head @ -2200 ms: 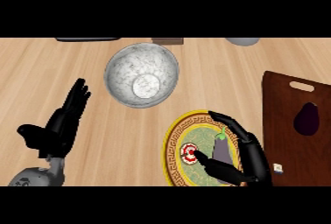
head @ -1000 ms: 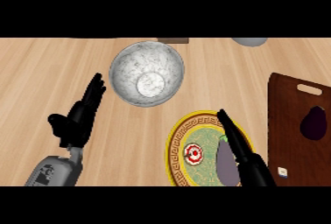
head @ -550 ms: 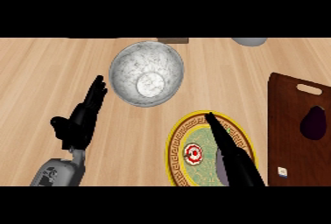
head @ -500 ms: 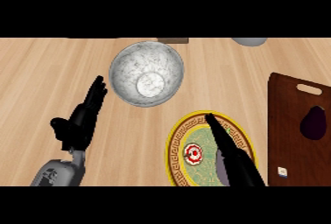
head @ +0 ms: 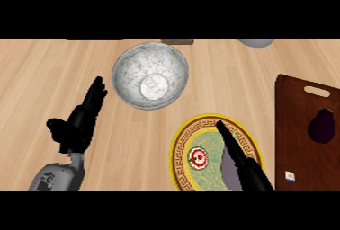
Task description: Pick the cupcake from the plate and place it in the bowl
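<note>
Cupcake [head: 198, 157] sits left of centre on the plate [head: 179, 148], lower right of frame, w/ the right hand [head: 232, 148] just beside it, fingers straight, holding nothing; bowl [head: 133, 67] waits upper centre. Looks light, soft-topped, frosting prob. smears easily, so I'd take it low round the sides, thumb vs fingers, never on the swirl. Seen from above, its sides & height are hidden, the right palm is cut off at the bottom edge, can't tell if fingers touch the plate; left hand [head: 76, 128] rests open at left.
</note>
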Controlling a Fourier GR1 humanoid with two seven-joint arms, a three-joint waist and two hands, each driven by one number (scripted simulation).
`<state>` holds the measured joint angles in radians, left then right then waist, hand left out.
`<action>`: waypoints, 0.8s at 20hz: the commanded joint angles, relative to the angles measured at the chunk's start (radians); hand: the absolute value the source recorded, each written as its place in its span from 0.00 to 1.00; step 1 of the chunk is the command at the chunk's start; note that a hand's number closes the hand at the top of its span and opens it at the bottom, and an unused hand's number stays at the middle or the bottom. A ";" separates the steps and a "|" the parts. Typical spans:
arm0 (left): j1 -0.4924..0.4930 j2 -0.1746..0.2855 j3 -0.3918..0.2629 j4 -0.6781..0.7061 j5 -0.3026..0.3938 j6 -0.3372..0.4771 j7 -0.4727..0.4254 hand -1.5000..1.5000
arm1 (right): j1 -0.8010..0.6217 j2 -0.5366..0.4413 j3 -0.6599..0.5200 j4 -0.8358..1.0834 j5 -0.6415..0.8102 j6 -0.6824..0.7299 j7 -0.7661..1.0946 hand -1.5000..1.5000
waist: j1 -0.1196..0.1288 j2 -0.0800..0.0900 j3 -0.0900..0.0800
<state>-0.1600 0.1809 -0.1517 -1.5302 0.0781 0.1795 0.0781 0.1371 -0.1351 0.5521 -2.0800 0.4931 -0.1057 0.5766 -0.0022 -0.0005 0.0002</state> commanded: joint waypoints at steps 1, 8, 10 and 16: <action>0.078 -0.016 -0.006 -0.052 -0.014 -0.028 -0.036 0.50 | 0.051 0.005 0.008 -0.047 -0.015 -0.008 -0.021 0.00 | 0.001 -0.001 0.000; 0.002 -0.056 0.036 0.042 -0.040 -0.041 -0.031 0.50 | 0.066 0.047 0.007 0.055 -0.067 -0.035 -0.096 0.00 | -0.001 0.000 0.000; 0.016 -0.031 0.045 0.007 -0.047 -0.056 -0.018 0.50 | 0.021 0.083 -0.022 0.171 -0.096 -0.050 -0.162 0.00 | 0.002 0.000 0.000; -0.033 -0.047 0.067 0.014 -0.071 -0.057 0.017 0.50 | 0.038 0.099 -0.018 0.267 -0.099 -0.093 -0.250 0.00 | 0.001 0.001 0.000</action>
<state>-0.1550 0.1250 -0.1119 -1.5293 0.0128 0.1372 0.0759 0.2066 -0.0710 0.5547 -1.9352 0.4067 -0.1669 0.4047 -0.0019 -0.0005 0.0000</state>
